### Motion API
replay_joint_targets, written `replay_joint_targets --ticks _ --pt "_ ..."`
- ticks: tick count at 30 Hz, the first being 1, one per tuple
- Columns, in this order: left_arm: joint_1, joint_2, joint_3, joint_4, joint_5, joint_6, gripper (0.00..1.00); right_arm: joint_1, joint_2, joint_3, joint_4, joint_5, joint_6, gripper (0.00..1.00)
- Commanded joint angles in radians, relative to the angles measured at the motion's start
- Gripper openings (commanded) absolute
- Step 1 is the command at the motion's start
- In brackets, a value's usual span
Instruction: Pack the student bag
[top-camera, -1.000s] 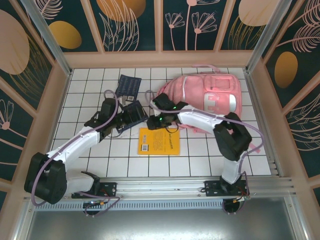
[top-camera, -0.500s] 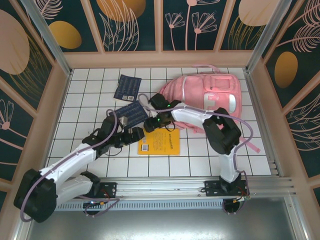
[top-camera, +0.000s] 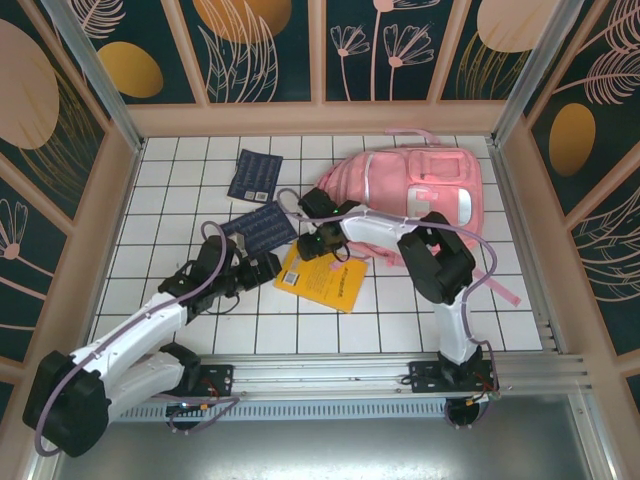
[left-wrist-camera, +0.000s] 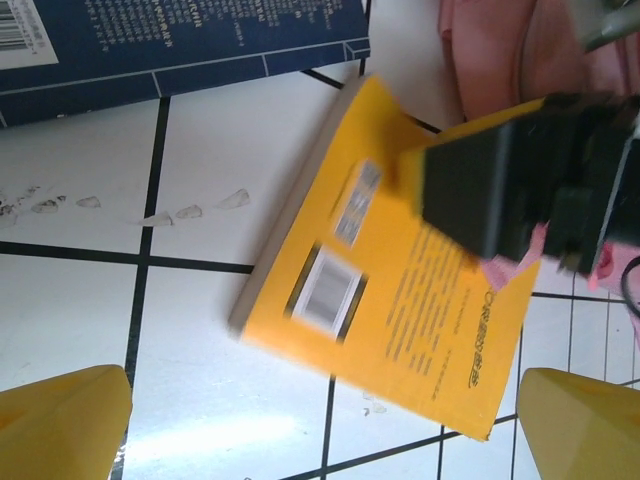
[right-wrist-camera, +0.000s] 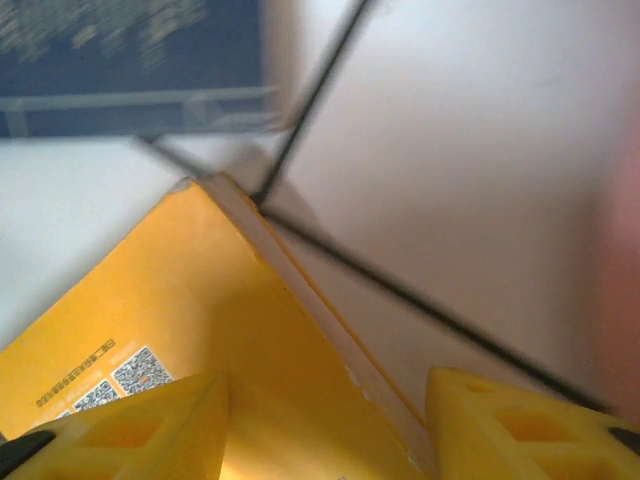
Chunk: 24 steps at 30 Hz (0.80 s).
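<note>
Slip risk: I read both tools spread, right tool (top-camera: 313, 243) over the yellow book (top-camera: 328, 285) corner, left tool (top-camera: 266, 270) beside it. A shallow pinch could skid it away from the bag (top-camera: 420, 195), upper right.

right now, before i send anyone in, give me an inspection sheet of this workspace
Surface: white tiled table, faint smudges near the books.
Job's things: student bag lying flat at back right; whether it is open cannot be told.
Clutter: yellow book lying askew; one navy book by its far corner, another navy book further back.
Grippers: left gripper open, beside the yellow book; right gripper open, over its far corner.
Cables: purple cable along each arm.
Surroundings: floral wall panels in a wooden frame.
</note>
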Motion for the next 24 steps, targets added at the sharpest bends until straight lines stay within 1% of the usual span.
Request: replay_joint_targets --ticks 1,5,7,8,10,13,16,21,24 --pt "-0.003 0.045 -0.003 0.034 0.015 0.012 0.99 -0.081 -0.019 -0.083 0.003 0.019 0.096 0.53" --pt "-0.003 0.15 -0.016 0.125 0.108 0.011 0.99 -0.109 -0.101 -0.191 0.054 -0.157 0.128 0.54" --pt "-0.003 0.195 -0.017 0.168 0.139 0.009 0.99 -0.124 -0.143 -0.261 0.089 -0.253 0.147 0.56" --pt "-0.003 0.217 -0.015 0.188 0.15 0.006 0.99 -0.13 -0.161 -0.292 0.1 -0.28 0.158 0.57" --pt "-0.003 0.258 -0.018 0.231 0.179 -0.004 0.99 -0.135 -0.187 -0.339 0.101 -0.289 0.163 0.59" --pt "-0.004 0.322 -0.025 0.288 0.225 -0.022 0.99 -0.136 -0.23 -0.391 0.096 -0.26 0.158 0.63" --pt "-0.006 0.373 -0.029 0.338 0.265 -0.034 0.99 -0.136 -0.264 -0.422 0.08 -0.239 0.155 0.66" --pt "-0.012 0.437 -0.037 0.394 0.301 -0.052 0.98 -0.122 -0.31 -0.47 0.071 -0.233 0.168 0.65" --pt "-0.014 0.486 -0.026 0.403 0.307 -0.058 0.99 -0.093 -0.321 -0.496 0.079 -0.26 0.175 0.62"
